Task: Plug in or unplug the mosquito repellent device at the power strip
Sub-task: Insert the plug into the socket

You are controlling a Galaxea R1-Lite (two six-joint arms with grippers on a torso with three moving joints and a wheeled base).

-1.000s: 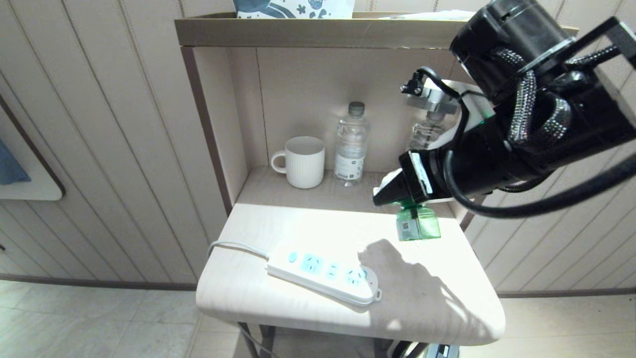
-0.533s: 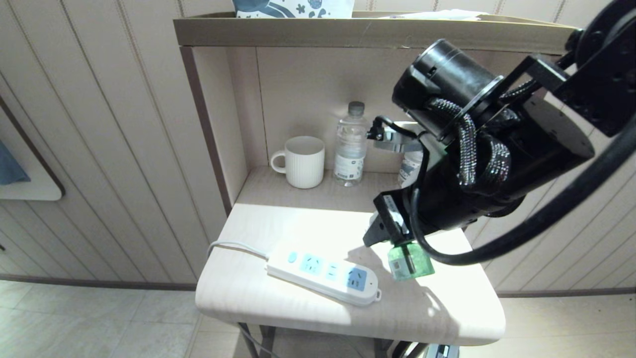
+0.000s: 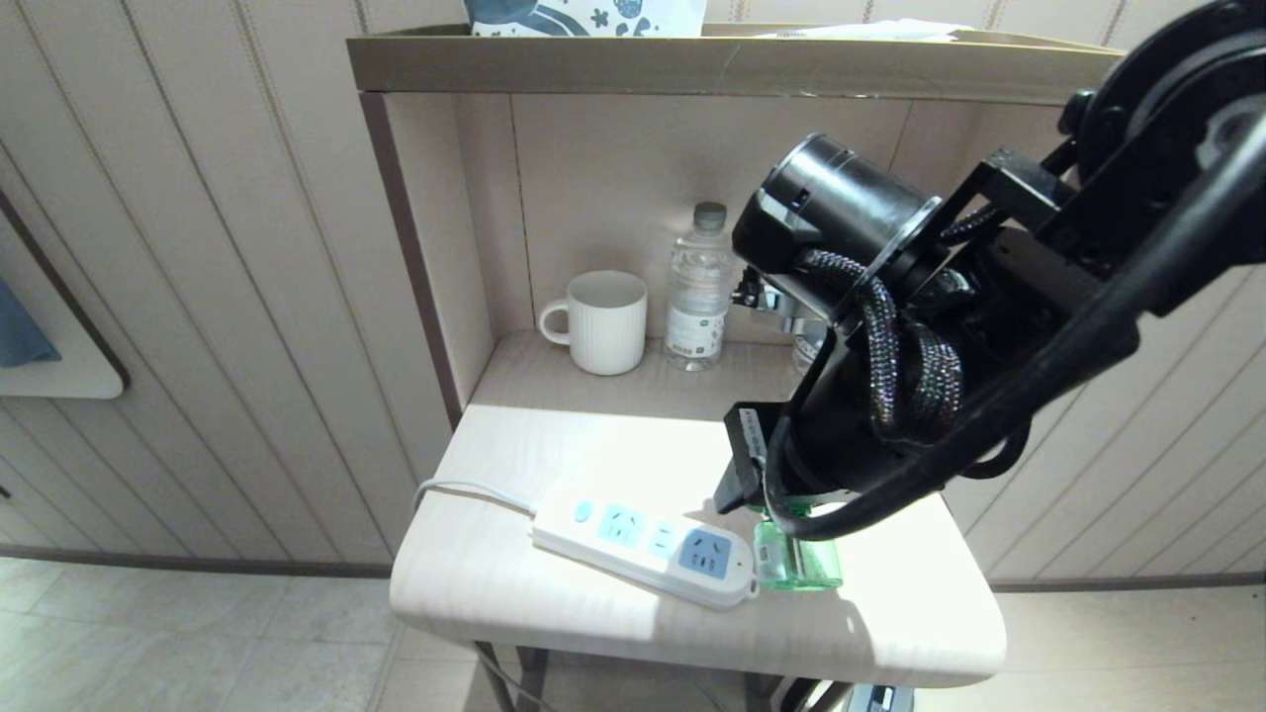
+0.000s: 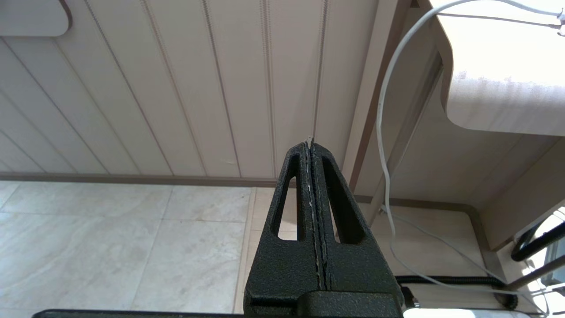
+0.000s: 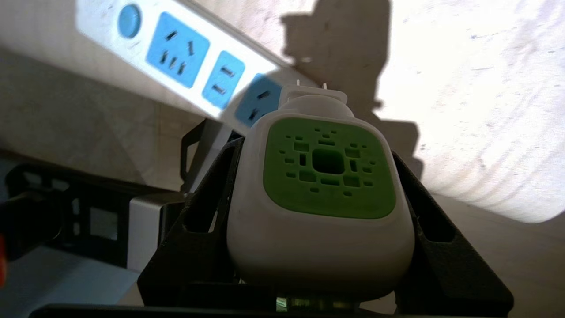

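Green-bottled mosquito repellent device (image 3: 796,561) clamped in right gripper (image 5: 322,185) beside power strip (image 3: 643,539)

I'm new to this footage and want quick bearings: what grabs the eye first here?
The big black right arm fills the right of the head view, its end effector clamped on the white-and-green mosquito repellent device, held just above the table. Right beside it lies the white power strip with light-blue sockets, none occupied. A mug and water bottle stand on the shelf behind.

A home-like room — panelled wall (image 3: 247,297), bedside shelf unit (image 3: 633,64) holding mug (image 3: 603,321) and water bottle (image 3: 700,287).
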